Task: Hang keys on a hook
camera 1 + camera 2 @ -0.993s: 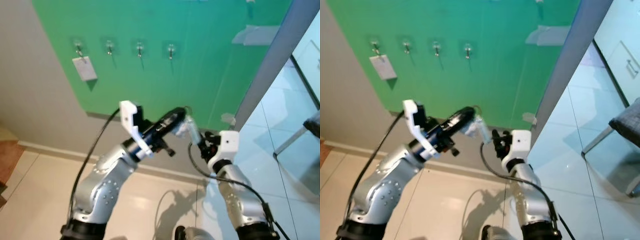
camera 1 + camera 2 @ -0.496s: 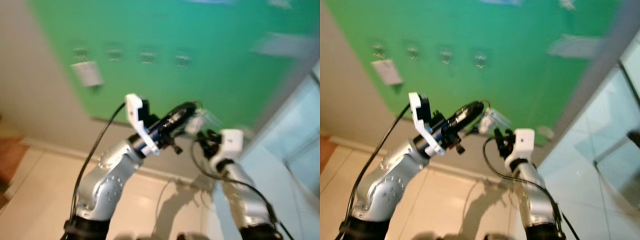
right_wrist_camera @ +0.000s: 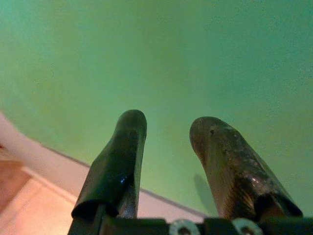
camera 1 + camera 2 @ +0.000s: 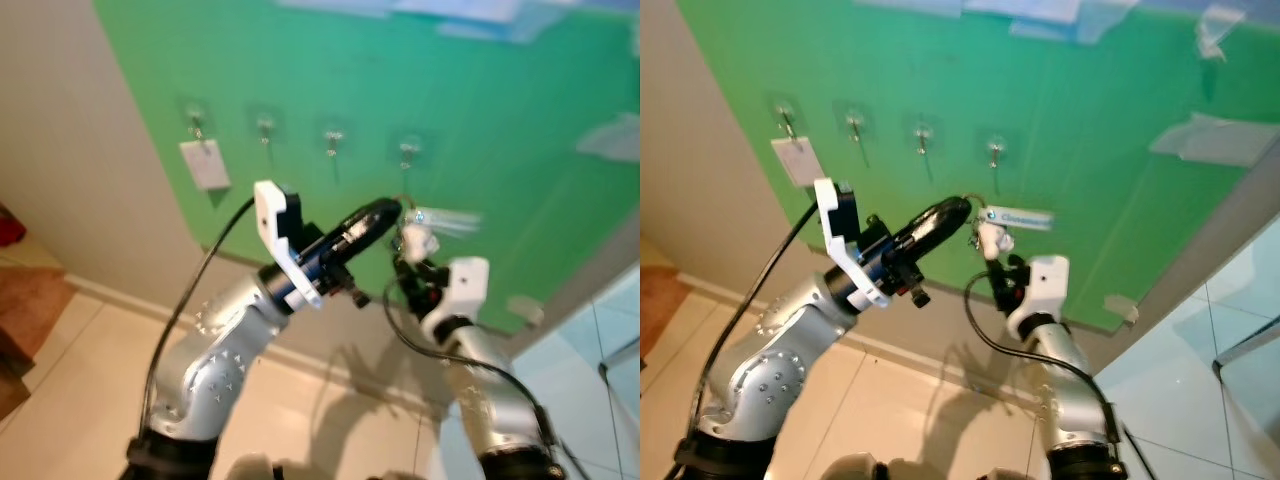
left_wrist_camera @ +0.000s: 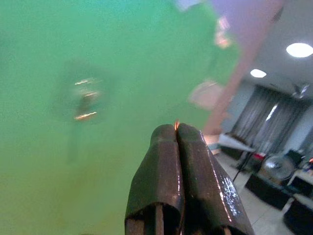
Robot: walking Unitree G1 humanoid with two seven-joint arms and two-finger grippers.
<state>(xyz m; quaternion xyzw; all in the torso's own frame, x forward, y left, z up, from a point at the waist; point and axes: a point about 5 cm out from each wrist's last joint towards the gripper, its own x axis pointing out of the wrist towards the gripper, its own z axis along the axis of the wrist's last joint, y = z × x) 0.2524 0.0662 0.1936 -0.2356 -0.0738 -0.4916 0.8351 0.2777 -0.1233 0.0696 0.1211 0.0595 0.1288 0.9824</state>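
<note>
We have our left gripper (image 4: 958, 210) raised toward the green board (image 4: 1120, 200), jaws pressed fully together in the left wrist view, with a thin glint of metal at the very tips that we judge to be the key ring. The keys (image 4: 992, 236) hang just off those tips, a white-and-blue tag (image 4: 1018, 216) sticking out sideways, so the pinch is on the ring and the rest dangles free, likely so the ring's loop stays open for a hook. The bundle sits just below the rightmost hook (image 4: 994, 152) of a row of four on the board; that hook is bare, as are the two to its left (image 4: 923, 138) (image 4: 854, 124). The far-left hook (image 4: 787, 118) carries a white card (image 4: 800, 160), which is probably why we aim at the other end of the row. In the left wrist view a blurred hook (image 5: 84, 98) sits up and off to one side of the fingertips, so the ring is not yet lined up. Our right gripper (image 3: 168, 134) is just below the keys, jaws apart with nothing between them, pointing at the board; we judge it is there as support. The ring is not on a hook yet.
</note>
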